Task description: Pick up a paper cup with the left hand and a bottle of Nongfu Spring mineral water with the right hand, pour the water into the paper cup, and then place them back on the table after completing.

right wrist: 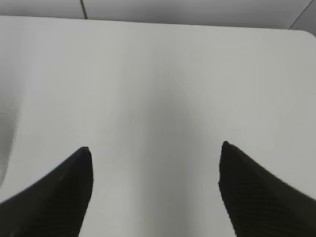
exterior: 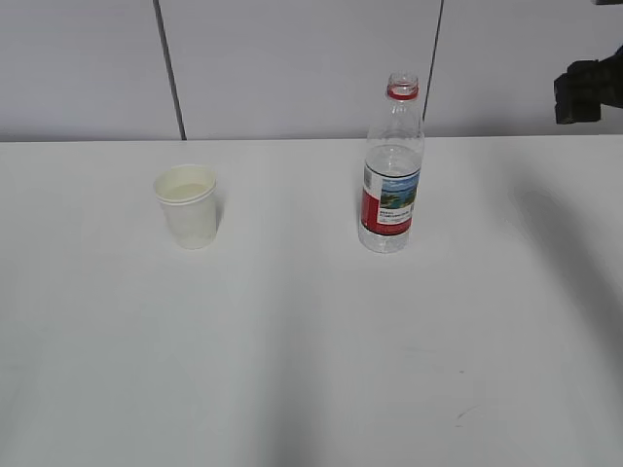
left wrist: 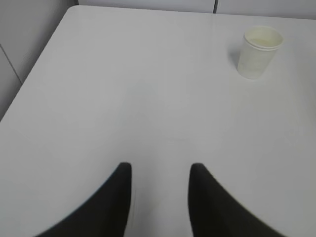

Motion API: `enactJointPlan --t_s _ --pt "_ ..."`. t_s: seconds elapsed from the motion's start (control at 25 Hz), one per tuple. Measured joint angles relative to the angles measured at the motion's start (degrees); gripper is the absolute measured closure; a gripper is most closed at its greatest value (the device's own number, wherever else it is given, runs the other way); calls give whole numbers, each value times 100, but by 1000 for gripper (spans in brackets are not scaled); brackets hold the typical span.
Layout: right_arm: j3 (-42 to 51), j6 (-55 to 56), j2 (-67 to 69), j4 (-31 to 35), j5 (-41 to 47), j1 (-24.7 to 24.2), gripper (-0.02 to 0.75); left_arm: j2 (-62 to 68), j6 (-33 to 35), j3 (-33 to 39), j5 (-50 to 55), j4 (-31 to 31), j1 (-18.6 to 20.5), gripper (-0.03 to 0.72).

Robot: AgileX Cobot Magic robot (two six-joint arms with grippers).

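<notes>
While the paper cup point(exterior: 187, 205) stands upright on the white desk point(exterior: 311, 370), neither gripper touches anything. The cup is white, with a pale liquid or pale inside showing at its mouth; which one I cannot tell. Well to the right of the cup in the exterior view stands the Nongfu Spring water bottle point(exterior: 391, 170), upright, uncapped, with a red ring at its neck and a red, white and green label around its lower body. Clear water point(exterior: 393, 161) fills it to about the shoulder.

Seen from the left wrist view, the left gripper point(left wrist: 160, 170) hangs over bare desk with its two black fingers point(left wrist: 118, 197) set a moderate gap apart and nothing between them. The cup point(left wrist: 258, 51) lies well ahead of this gripper and off to its right, near the far edge of the desk.

From the right wrist view, the right gripper point(right wrist: 155, 148) stands wide open above bare desk, empty. Part of the bottle shows there, a blurred pale shape point(right wrist: 7, 143) at the left edge. A black part of the right arm point(exterior: 589, 88) shows at the upper right of the exterior view, well right of the bottle.
</notes>
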Motion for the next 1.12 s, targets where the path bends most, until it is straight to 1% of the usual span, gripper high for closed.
enactJointPlan --t_s 0.12,0.24,0.4,0.64,0.88,1.12 --pt "0 -389 -256 660 642 11 150 0 0 0 0 0 0 443" --pt "0 -704 -443 925 1403 11 150 0 0 0 0 0 0 443" --pt "0 -818 -769 979 2267 23 150 0 0 0 0 0 0 443" --pt "0 -833 -1604 1001 3025 46 150 0 0 0 0 0 0 447" --pt "0 -833 -2564 1001 4025 46 150 0 0 0 0 0 0 450" --pt "0 -783 -3786 1001 4340 46 150 0 0 0 0 0 0 450"
